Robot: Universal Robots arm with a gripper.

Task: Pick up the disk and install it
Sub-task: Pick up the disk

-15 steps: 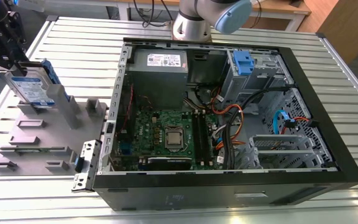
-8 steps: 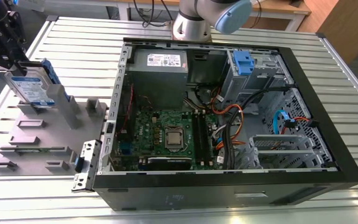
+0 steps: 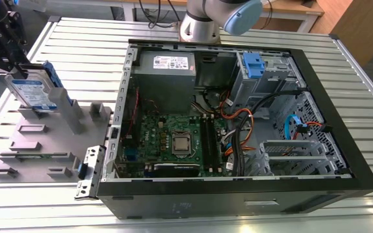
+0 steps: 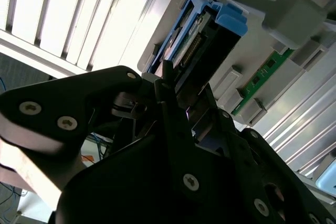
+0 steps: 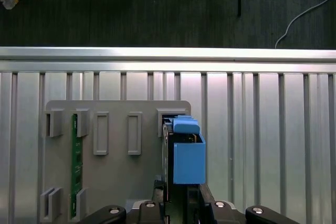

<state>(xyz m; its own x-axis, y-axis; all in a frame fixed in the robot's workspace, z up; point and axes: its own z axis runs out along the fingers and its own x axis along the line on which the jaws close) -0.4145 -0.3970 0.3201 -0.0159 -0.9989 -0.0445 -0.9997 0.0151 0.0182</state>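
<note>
The disk (image 3: 36, 91), silver with a blue-and-white label and blue side rails, stands tilted on edge in the grey holder (image 3: 31, 148) at the exterior view's left. My black gripper (image 3: 19, 72) is at the disk's upper end. In the first wrist view the disk (image 5: 188, 157) is seen edge-on, and its near end sits between my fingers (image 5: 157, 190). In the second wrist view my fingers (image 4: 167, 85) lie against both faces of the disk (image 4: 195, 32), so the gripper is shut on it.
An open computer case (image 3: 342, 126) lies to the exterior view's right of the holder, with a motherboard, cables and a blue drive bay (image 3: 253, 65). A tall grey post (image 3: 73, 114) stands beside the disk. A green memory stick (image 5: 76, 156) sits in the holder. Slatted metal table (image 3: 76, 43).
</note>
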